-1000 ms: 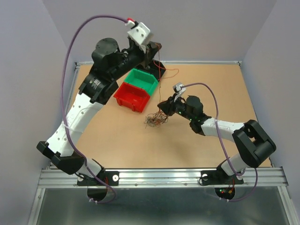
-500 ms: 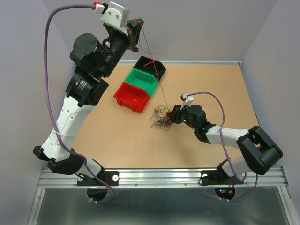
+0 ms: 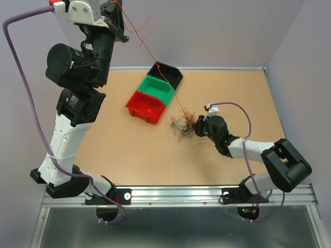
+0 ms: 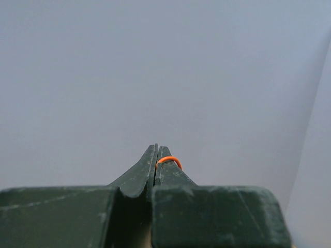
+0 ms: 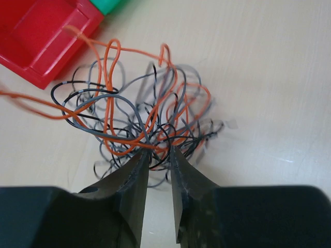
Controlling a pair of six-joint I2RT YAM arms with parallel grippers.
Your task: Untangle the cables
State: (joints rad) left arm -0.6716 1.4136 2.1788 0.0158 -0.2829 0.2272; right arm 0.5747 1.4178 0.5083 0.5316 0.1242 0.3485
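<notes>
Cables [image 5: 150,121] pinched at right tool [image 5: 158,155] tips

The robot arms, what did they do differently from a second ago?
The left gripper rose high and to the left, shut on an orange wire, drawing it out of the wire tangle. The right gripper stayed low, pinching the tangle, which slid slightly right. The bins stayed put.

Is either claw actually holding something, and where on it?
The left gripper pinches one orange wire partway along. The right gripper pins the tangle at its near edge.
</notes>
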